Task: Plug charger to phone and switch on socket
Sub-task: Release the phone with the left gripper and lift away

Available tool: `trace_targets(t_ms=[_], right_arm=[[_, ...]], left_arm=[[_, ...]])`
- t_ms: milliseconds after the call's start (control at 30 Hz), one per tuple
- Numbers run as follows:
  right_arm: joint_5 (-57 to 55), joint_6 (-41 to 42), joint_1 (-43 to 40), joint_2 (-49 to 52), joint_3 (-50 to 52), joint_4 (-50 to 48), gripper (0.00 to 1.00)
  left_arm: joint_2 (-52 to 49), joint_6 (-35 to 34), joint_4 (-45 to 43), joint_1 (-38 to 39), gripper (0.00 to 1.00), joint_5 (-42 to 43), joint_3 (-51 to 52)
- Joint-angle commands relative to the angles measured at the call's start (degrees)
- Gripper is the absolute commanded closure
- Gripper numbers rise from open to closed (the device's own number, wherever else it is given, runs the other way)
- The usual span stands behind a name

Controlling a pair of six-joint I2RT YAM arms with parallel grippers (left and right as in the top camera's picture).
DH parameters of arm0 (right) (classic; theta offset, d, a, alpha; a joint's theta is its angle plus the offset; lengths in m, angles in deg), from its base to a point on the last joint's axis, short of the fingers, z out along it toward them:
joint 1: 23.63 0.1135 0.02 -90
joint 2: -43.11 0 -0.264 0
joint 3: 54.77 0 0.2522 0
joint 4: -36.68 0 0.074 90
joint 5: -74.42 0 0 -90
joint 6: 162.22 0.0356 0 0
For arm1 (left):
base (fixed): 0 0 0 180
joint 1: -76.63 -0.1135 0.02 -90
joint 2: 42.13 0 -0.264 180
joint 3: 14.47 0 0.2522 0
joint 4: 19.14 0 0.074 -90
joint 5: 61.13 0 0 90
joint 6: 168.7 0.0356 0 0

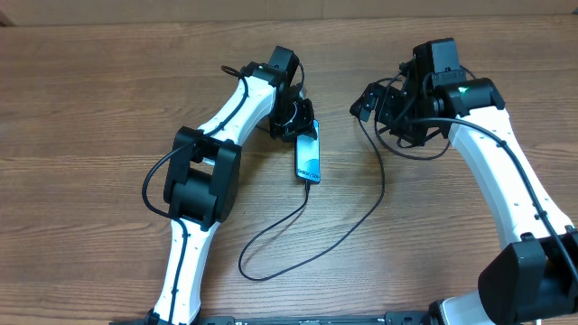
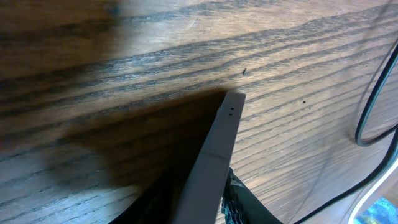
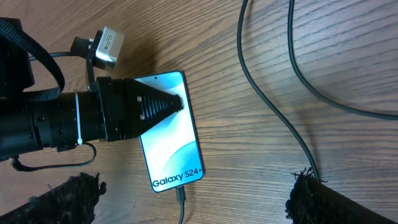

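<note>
Table (image 1: 81, 81): brown wood-grain top, fills all 3 views. Grain runs side to side in the overhead view. Paler tan band (image 1: 135, 7) along the far edge. Light is bright and even. A broad dark shadow (image 2: 118, 143) lies on the wood in the left wrist view.

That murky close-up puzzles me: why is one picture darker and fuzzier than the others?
Left wrist view: a broad shadow darkens the table, and the near foreground is blurred. Right wrist view: evenly lit, phone sharp, fingertips at the bottom corners fuzzy. Overhead: even light, soft shadows.
</note>
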Motion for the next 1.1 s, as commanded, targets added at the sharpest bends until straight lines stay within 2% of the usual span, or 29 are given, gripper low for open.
trace_targets(t_ms=[0, 1067], right_arm=[[-0.33, -0.24, 0.07, -1.49, -0.44, -0.31, 0.0], [-0.33, -0.24, 0.07, -1.49, -0.44, -0.28, 0.0]], left_arm=[[-0.13, -0.7, 0.85, 0.74, 0.68, -2.43, 1.36], [-0.13, -0.5, 1.64, 0.74, 0.64, -2.43, 1.36]])
